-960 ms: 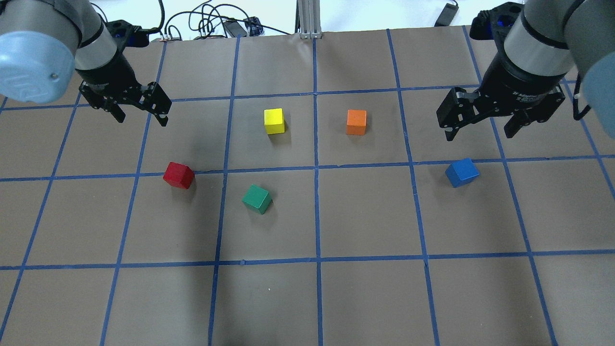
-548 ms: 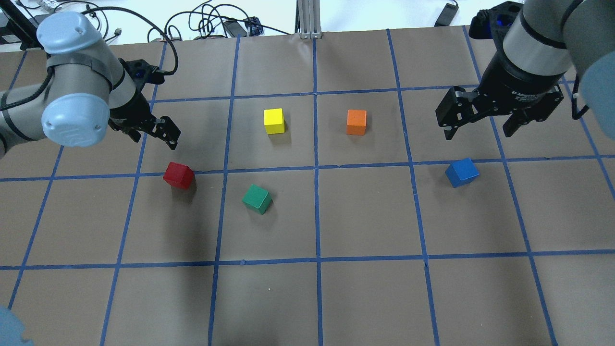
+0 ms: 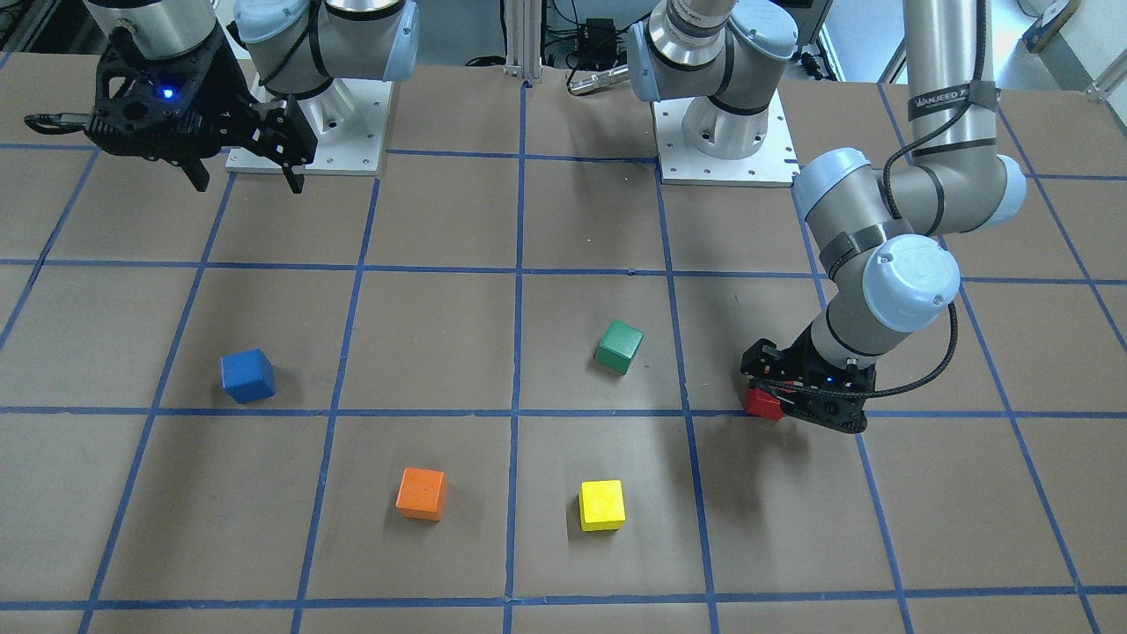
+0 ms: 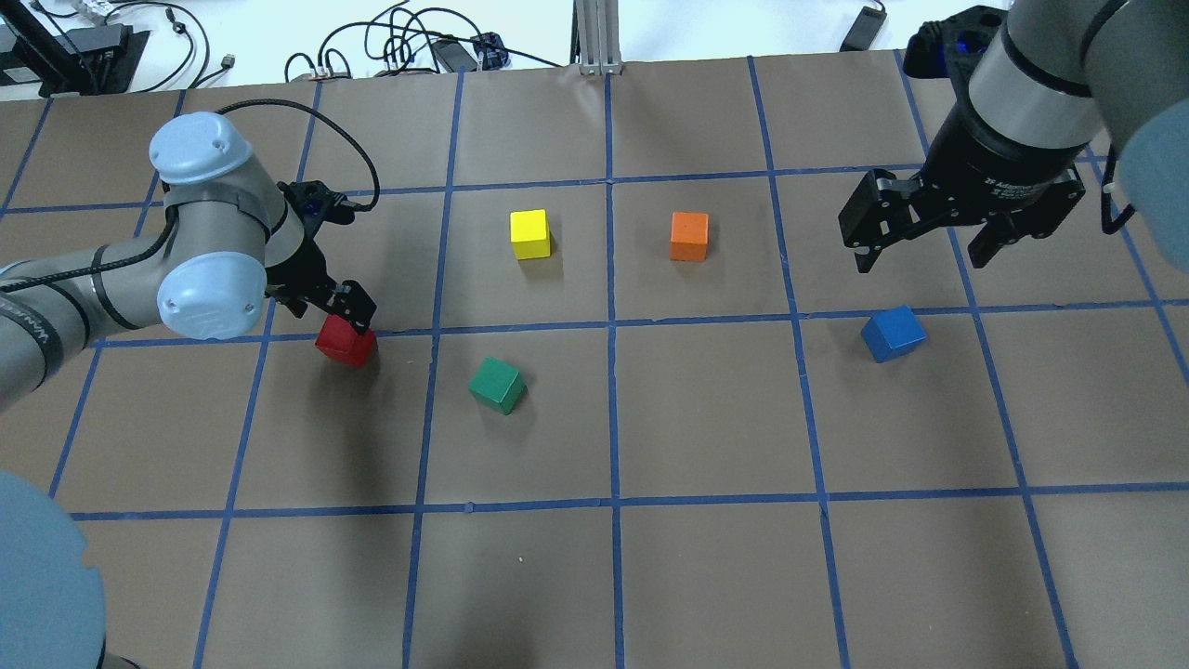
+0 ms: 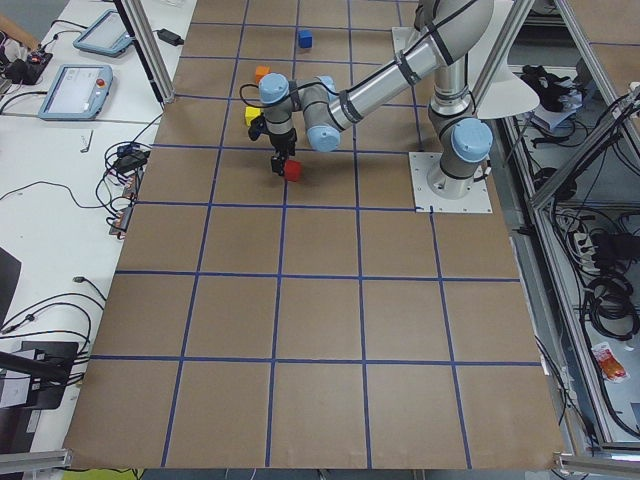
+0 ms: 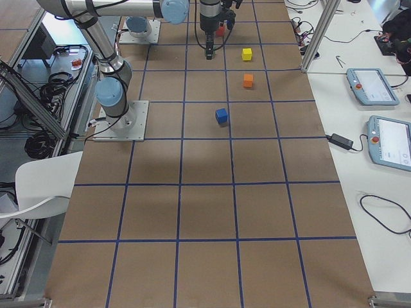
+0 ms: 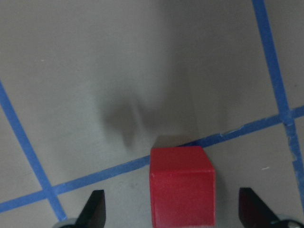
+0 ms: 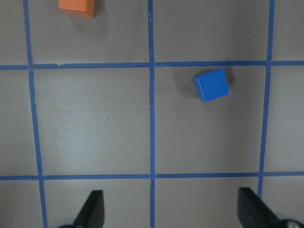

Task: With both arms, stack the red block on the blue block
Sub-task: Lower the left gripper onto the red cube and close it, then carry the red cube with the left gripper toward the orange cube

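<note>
The red block (image 4: 346, 344) lies on a blue tape line left of the table's middle. It also shows in the front view (image 3: 762, 403). My left gripper (image 4: 351, 316) is open and low over it. In the left wrist view the red block (image 7: 181, 185) sits between the two fingertips (image 7: 97, 211), with a gap on each side. The blue block (image 4: 892, 333) lies on the right and also shows in the right wrist view (image 8: 211, 84). My right gripper (image 4: 920, 249) is open and empty, held high beyond the blue block.
A green block (image 4: 497, 385) lies just right of the red block. A yellow block (image 4: 529, 233) and an orange block (image 4: 688, 235) sit farther back near the middle. Blue tape divides the brown table (image 4: 706, 576) into squares. Cables lie beyond the far edge.
My left arm has swung forward and down from the far left, bringing its open gripper above the red block. My right gripper has hardly moved. No block has moved.
</note>
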{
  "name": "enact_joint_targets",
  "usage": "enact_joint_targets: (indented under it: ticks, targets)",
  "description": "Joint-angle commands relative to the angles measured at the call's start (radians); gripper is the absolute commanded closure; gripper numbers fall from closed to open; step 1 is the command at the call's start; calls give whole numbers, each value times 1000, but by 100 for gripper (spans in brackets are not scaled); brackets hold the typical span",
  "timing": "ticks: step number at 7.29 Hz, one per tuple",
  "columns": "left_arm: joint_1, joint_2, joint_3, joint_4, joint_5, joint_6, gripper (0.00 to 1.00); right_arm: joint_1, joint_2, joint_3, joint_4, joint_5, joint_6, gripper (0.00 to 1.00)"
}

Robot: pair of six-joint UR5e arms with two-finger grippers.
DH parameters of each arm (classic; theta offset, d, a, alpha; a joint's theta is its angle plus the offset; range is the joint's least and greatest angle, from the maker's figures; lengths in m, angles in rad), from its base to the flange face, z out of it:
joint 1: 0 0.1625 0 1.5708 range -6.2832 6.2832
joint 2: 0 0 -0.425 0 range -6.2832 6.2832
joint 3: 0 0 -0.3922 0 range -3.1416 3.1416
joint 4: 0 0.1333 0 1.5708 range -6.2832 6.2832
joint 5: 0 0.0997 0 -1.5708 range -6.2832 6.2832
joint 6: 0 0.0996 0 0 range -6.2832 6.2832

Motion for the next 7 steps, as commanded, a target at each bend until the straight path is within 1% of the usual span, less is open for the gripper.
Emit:
enact_joint_targets:
  ticks: [1, 2, 3, 4, 5, 6, 7]
  targets:
    - [0, -18, -42, 86, 1, 3, 30, 0, -1, -1, -4, -5, 0, 0]
    - [-6, -20, -29, 85, 1, -7, 81, -4, -1, -1, -9, -5, 0, 0]
    - [-24, 12, -16, 79, 1, -17, 100, -5, 1, 0, -14, -5, -7, 0]
    - [-40, 27, 19, 23, -17, -103, 100, -6, 1, 0, -14, -5, -9, 0]
    - [-98, 55, 102, -115, -32, -223, 100, -6, -1, -9, -14, -3, 0, 0]
    - [-192, 34, 213, -228, -37, -367, 100, -6, -1, -3, -27, -5, -1, 0]
    - [-290, -1, 313, -248, -60, -521, 100, -6, 1, 0, -28, -5, 2, 0]
